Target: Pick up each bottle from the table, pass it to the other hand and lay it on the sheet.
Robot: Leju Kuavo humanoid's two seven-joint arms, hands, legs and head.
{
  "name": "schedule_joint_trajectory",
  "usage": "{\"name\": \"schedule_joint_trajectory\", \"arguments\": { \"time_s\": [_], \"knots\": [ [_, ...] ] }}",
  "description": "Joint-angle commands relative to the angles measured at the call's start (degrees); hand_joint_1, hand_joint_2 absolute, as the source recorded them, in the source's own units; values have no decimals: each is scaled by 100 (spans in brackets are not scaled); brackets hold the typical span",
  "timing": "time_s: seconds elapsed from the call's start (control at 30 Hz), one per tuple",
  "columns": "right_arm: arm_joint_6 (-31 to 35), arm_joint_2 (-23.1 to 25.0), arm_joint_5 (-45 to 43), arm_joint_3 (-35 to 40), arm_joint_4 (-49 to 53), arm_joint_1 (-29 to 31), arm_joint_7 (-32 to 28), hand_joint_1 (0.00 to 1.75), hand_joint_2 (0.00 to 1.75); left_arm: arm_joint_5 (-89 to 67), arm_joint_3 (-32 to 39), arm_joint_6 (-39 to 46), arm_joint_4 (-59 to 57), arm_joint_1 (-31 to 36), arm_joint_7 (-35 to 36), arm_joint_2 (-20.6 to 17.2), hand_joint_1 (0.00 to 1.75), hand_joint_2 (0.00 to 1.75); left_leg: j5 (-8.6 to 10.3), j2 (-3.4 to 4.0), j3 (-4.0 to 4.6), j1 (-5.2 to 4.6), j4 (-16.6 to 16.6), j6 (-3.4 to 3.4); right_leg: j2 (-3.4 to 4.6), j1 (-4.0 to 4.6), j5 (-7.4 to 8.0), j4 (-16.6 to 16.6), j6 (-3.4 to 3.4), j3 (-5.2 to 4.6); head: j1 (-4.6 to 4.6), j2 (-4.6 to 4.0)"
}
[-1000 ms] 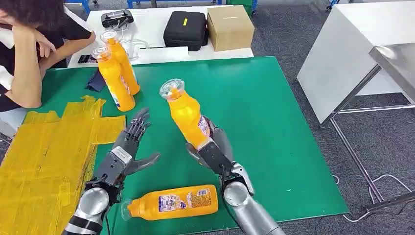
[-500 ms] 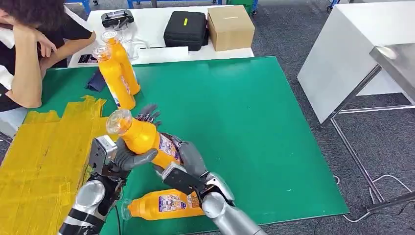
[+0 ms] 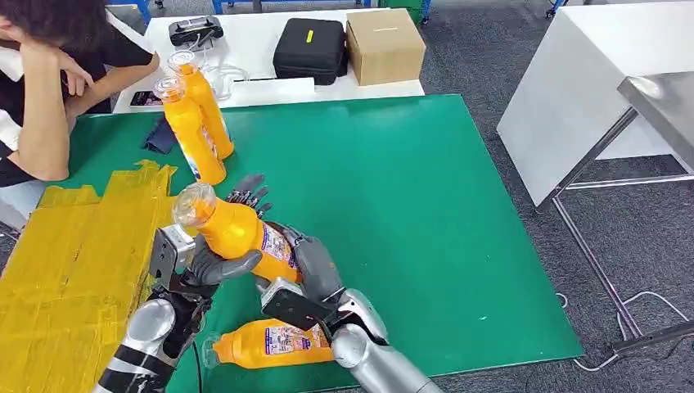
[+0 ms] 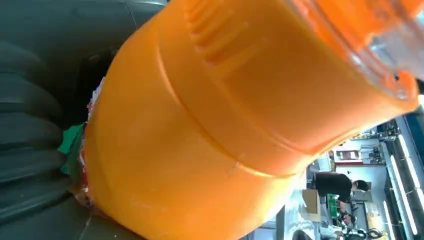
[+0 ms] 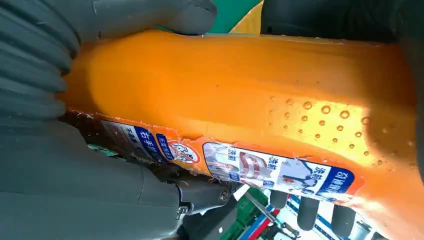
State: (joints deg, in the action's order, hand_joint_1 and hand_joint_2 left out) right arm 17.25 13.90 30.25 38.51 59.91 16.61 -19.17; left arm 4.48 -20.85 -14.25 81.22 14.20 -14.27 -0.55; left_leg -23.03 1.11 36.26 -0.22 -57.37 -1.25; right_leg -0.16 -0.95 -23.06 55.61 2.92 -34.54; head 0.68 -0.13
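An orange bottle (image 3: 235,232) with a clear cap is tilted toward the yellow sheet (image 3: 74,270), above the green mat. My right hand (image 3: 308,268) grips its lower body and label end. My left hand (image 3: 211,264) holds its upper body, thumb across the front and fingers (image 3: 250,193) behind. The left wrist view shows the bottle (image 4: 210,125) close up against dark fingers (image 4: 30,125). In the right wrist view, the bottle (image 5: 240,100) lies in my right hand (image 5: 50,170). Another bottle (image 3: 274,342) lies on the mat near the front edge, and two bottles (image 3: 195,135) stand upright at the back left.
A person (image 3: 41,90) sits at the far left, elbow on the table corner. Behind the green mat (image 3: 425,205), a white table carries a black case (image 3: 309,49) and a cardboard box (image 3: 385,45). A dark cloth (image 3: 159,137) lies by the upright bottles.
My right hand swung the bottle left and tilted it into my left hand, whose thumb closed on it. Since half a second ago, my right hand and the bottle have shifted slightly left.
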Motion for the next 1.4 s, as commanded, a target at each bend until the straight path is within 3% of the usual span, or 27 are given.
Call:
{"name": "schedule_joint_trajectory", "arguments": {
  "time_s": [0.03, 0.83, 0.87, 0.9, 1.4],
  "knots": [
    [-12, -52, 41, 369, -347, 200, -54, 175, 175, -7, -221, 8, -411, 333, 50, -83, 0, 175, -5, -12, -17, 5, 1, 6, -6, 4, -6, -3, -8, 19, 0, 0],
    [-12, -52, 41, 369, -347, 200, -54, 175, 175, -7, -221, 8, -411, 333, 50, -83, 0, 175, -18, -19, -39, 12, -6, 13, -7, 10, -18, 3, -17, 43, 0, 0],
    [-12, -52, 41, 369, -347, 200, -54, 175, 175, -7, -221, 8, -411, 333, 50, -83, 175, 175, -9, -14, -23, 8, -1, 9, -6, 7, -10, -1, -11, 27, 0, 0],
    [221, -97, -163, 270, -19, 80, -266, 175, 175, -169, 88, 813, -324, 262, -184, 129, 175, 175, -14, -17, -31, 10, -4, 10, -7, 9, -14, 1, -14, 35, 0, 0],
    [115, -258, -271, 344, 336, 36, -44, 175, 175, -141, 11, 856, -265, 311, -125, 95, 175, 175, -5, -13, -13, 5, 0, 6, -6, 4, -6, -1, -8, 17, 0, 0]
  ]
}}
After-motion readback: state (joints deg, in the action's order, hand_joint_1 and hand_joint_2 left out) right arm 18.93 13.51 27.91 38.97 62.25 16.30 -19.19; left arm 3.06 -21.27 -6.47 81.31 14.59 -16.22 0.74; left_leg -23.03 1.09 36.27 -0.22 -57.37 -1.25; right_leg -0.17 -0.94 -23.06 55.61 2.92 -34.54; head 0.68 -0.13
